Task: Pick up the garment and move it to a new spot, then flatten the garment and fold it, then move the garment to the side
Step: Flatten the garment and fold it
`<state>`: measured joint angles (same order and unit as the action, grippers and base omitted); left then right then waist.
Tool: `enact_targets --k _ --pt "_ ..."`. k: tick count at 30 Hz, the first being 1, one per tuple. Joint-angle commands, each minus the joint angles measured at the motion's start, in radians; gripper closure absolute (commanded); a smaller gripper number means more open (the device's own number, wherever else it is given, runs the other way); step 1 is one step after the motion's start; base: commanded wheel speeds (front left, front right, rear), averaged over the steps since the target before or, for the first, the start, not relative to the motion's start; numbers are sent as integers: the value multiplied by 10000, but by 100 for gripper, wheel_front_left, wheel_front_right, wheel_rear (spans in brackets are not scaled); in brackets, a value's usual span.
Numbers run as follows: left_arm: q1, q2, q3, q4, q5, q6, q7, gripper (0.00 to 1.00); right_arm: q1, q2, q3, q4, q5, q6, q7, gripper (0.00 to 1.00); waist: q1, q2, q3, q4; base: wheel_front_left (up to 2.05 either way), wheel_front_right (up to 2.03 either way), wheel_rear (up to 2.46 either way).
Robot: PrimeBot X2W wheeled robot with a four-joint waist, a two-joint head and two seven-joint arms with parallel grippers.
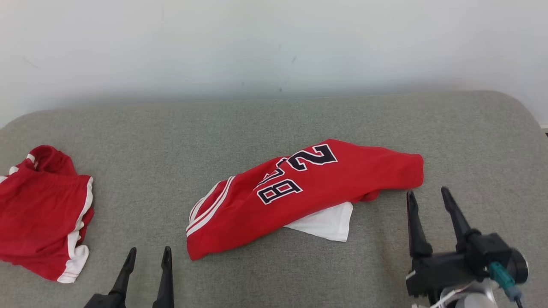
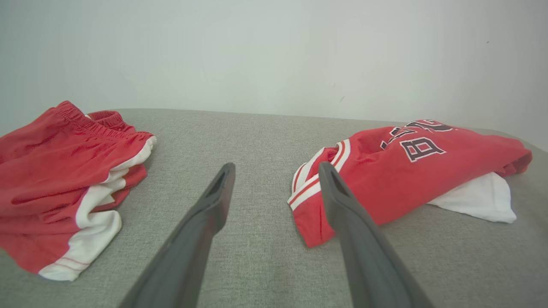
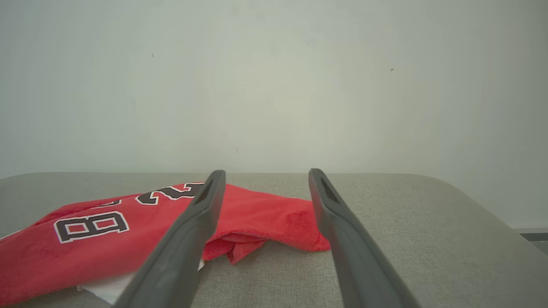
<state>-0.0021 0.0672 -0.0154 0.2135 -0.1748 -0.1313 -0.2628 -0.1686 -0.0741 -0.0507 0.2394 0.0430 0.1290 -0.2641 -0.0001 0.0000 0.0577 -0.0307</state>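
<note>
Right of the jersey: right claw parked wide open, holding nothing

Left claw sits off the jersey's near-left corner, also spread wide and empty, so I'd guess both are lined up to smooth it. Jersey lies mid-table, rumpled and roughly doubled over, numbers showing, white layer poking out underneath. Red shorts are well left of it.

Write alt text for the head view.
A roughly folded red numbered jersey lies centre on a grey fabric surface, white fabric peeking beneath it. Red white-trimmed shorts lie left; left gripper and right gripper stand open, empty.
</note>
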Motion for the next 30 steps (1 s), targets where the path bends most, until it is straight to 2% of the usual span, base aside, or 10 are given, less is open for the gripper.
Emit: enact_targets --k 1,7,16,22,30 --pt "94 0 -28 8 40 12 -30 0 246 73 19 -79 28 36 -3 0 1 0 -58 -72 0 0 0" --pt "167 71 -539 137 63 13 -30 0 1203 223 131 -90 252 36 -4 0 1 0 -54 -244 0 0 0" --pt "-40 249 -986 625 0 13 -30 0 1327 243 543 76 895 36 -4 0 1 0 21 -675 0 0 0" --pt "-581 519 -1134 1515 -111 15 -32 0 1104 244 660 98 983 36 -3 0 1 0 209 -1197 0 0 0" --pt "-1513 926 -998 3408 -272 15 -30 0 1110 248 769 136 1102 36 -4 0 1 0 535 -1963 0 0 0"
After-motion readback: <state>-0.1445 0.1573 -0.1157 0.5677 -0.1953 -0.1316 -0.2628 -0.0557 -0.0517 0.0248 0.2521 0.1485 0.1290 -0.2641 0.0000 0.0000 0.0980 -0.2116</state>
